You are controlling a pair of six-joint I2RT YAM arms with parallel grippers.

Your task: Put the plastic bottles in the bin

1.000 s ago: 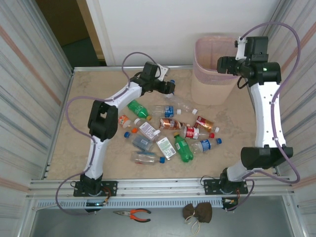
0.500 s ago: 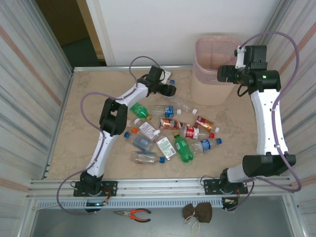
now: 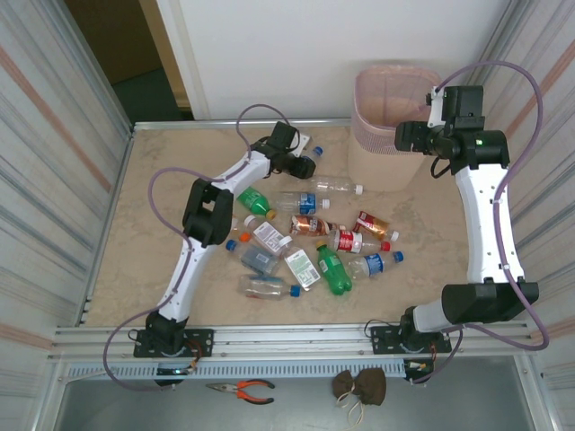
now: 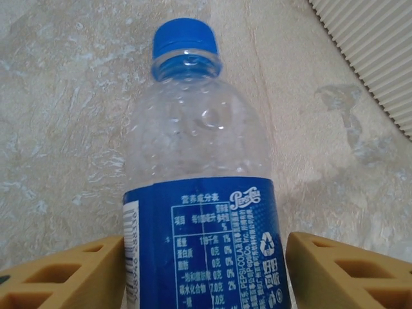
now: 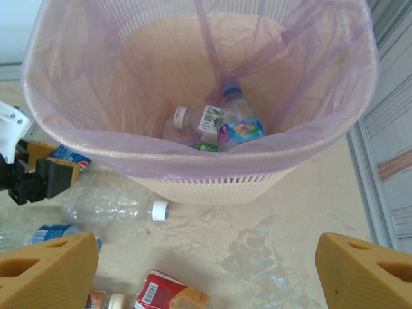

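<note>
1. Beige marbled table [image 3: 162, 260], shut in by ribbed metal walls [image 3: 54, 180] on both sides, carries everything I work on.
2. My left hand [image 4: 206, 273] is closing on a blue-label bottle [image 4: 193, 161], with one finger on each side of the label [image 4: 193, 225]. I take it there because, as I judge it, the label band is the straightest part and the least likely to slip.
3. Its blue cap [image 4: 183, 37] points away from my wrist, so the bottle lies along my line of reach. I cannot tell whether it has left the table yet.
4. This left hand sits at the far middle of the table, to the left of the bin [image 3: 368, 153] and apart from it. The bottle has to be carried across to the right before I let go.
5. My right hand [image 5: 206, 277] is spread wide and holds nothing. It hangs just beside the near rim, looking down into the mouth.
6. The bin stands at the far right of the table, lined with a thin pink bag [image 5: 296, 77]. A few dropped bottles [image 5: 219, 125] lie at its bottom.
7. One clear bottle [image 5: 109, 205] with a white cap lies just beside the bin's base, probably the easiest next pick for the right hand.
8. A heap of bottles [image 3: 314, 247] lies in the middle of the table between my two arms, well apart from the bin, so most of the job is not yet done.
</note>
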